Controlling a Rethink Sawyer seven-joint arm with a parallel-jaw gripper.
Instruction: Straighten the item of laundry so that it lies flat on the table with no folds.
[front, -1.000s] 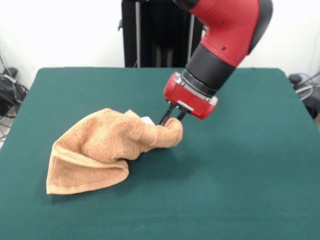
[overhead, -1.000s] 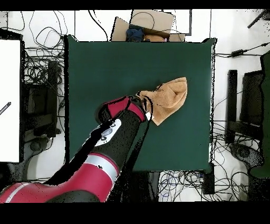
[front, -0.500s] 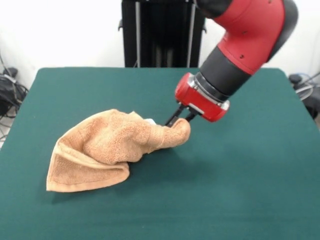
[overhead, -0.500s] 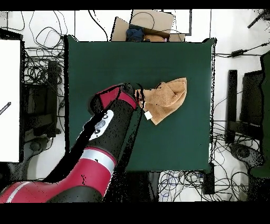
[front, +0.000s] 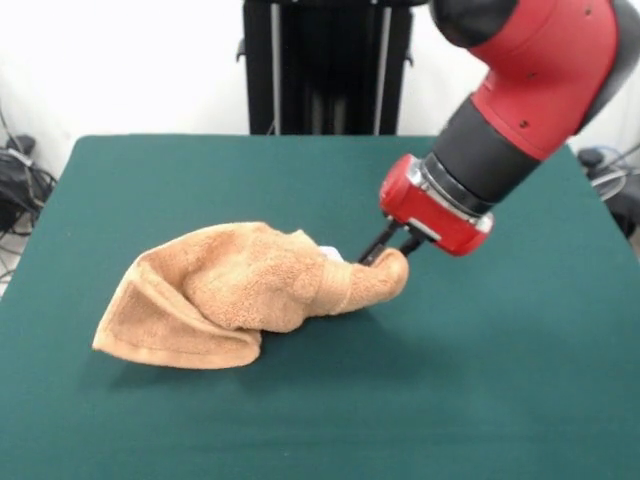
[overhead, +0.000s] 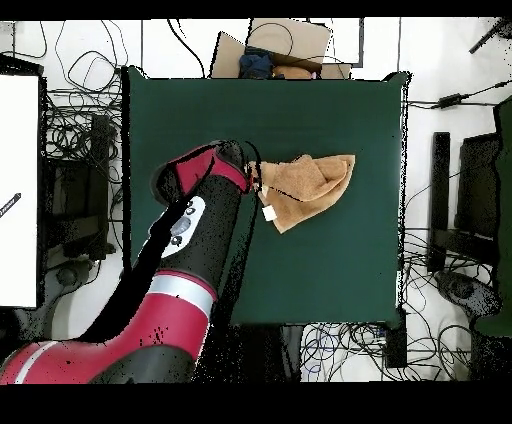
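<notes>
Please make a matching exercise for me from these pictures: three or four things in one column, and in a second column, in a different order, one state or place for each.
Column A
1. towel
2. end effector
3. white tag
4. table

Column B
a. shut on one end of the cloth
b. dark green, bare over most of its top
c. bunched and folded, one end drawn out toward the arm
d. small, at the cloth's edge close to the arm

Pairs: 1-c, 2-a, 3-d, 4-b
</notes>
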